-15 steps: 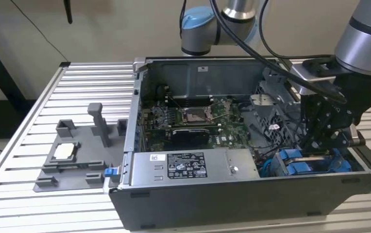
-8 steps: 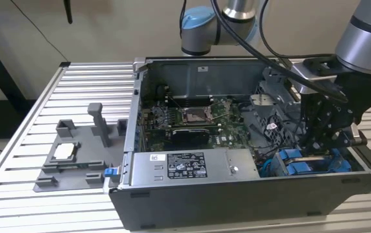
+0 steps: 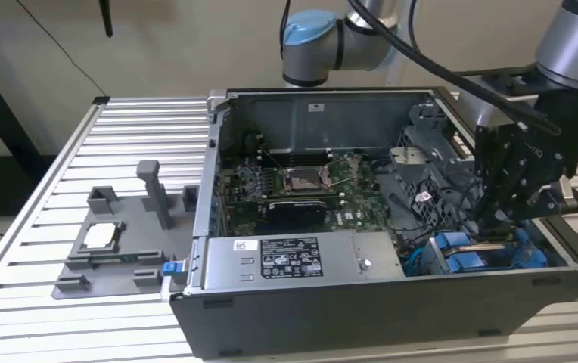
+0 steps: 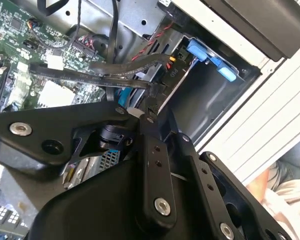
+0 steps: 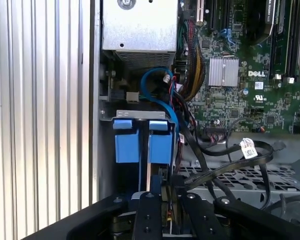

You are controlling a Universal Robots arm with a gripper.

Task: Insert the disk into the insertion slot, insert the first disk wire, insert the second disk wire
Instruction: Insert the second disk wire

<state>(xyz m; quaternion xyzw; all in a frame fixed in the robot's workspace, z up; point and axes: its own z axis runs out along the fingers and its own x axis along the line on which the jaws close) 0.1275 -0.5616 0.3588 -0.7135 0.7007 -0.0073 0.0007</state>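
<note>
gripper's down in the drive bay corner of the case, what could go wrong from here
1. Loose black cables cross right beside the gripper; it could snag or drag one.
2. The gripper works close to the blue carrier tabs of the disk; a sideways push might bend a tab or jam the disk.
3. The case wall stands close, so the arm could graze it.

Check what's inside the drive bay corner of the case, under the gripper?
Blue carrier tabs sit side by side in the bay, with black cables looping beside them. The gripper reaches down over them, covering the disk body and any connectors.
</note>
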